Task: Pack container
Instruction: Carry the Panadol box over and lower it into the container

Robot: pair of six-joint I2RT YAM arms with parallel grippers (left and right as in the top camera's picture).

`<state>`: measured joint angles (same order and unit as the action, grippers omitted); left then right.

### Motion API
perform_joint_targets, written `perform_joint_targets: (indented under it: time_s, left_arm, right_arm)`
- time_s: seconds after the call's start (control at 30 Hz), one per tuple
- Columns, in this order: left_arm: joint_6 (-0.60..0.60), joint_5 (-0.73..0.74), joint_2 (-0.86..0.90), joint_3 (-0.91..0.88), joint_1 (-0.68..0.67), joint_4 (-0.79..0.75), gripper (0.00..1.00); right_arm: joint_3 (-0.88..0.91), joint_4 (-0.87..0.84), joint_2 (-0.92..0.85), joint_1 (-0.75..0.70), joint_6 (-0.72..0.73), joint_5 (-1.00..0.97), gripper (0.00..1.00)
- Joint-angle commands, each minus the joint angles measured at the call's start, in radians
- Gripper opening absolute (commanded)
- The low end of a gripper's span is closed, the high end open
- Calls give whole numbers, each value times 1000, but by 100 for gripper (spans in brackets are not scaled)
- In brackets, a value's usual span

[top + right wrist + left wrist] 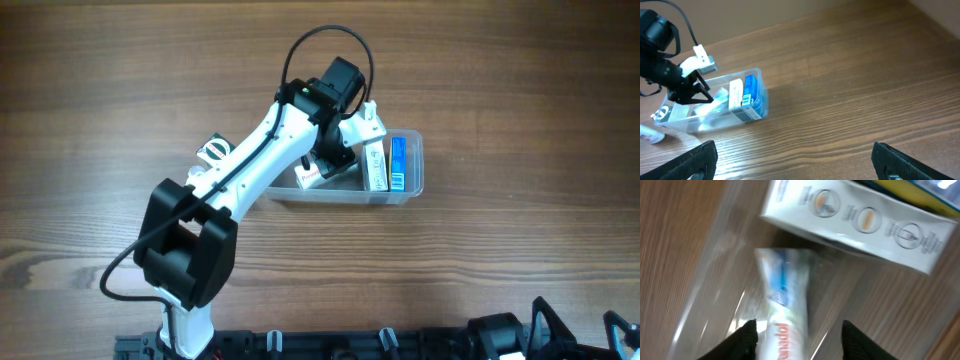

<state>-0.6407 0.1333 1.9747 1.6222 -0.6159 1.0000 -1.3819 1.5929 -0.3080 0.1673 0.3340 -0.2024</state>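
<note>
The clear plastic container [412,190] lies on the wooden table, and it also shows in the right wrist view [761,107]. A white box [374,165] and a blue box [398,163] stand at its right end. My left gripper [800,342] is open inside the container, its fingers on either side of a blurred white box with red lettering [785,305]. This box [308,179] lies at the container's left part. The other white box [860,225] lies just beyond it. My right gripper [800,165] is open and empty over bare table, far from the container.
A small black-and-white item [213,150] lies on the table left of the left arm. Another white item [650,134] lies beside the container's left end. The right arm's base [500,340] is at the front edge.
</note>
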Motion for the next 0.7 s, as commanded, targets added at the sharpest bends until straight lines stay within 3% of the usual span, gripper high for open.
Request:
perform_joint_targets:
  time_s: [0.0, 0.07, 0.17, 0.27, 0.4, 0.57, 0.67]
  left_arm:
    - [-198, 48, 7, -5, -33, 22, 51]
    - [-209, -26, 5, -5, -47, 38, 50]
    - [-80, -115, -14, -5, -56, 79, 50]
    - [146, -117, -48, -5, -53, 73, 22]
    - [517, -117, -39, -18, -53, 15, 20]
    - [841, -265, 2, -115, -53, -179, 17]
    - [968, -346, 5, -169, -53, -224, 16]
  right_arm:
    - [-2, -2, 12, -4, -17, 10, 100]
    - [-2, -2, 12, -4, -16, 10, 100]
    - [-2, -2, 12, -4, -16, 10, 100]
    - [-2, -2, 12, -4, -17, 10, 100]
    - [-2, -2, 12, -4, -16, 10, 100]
    - [-2, -2, 12, -4, -17, 10, 100]
    - [-2, -2, 12, -4, -16, 10, 100]
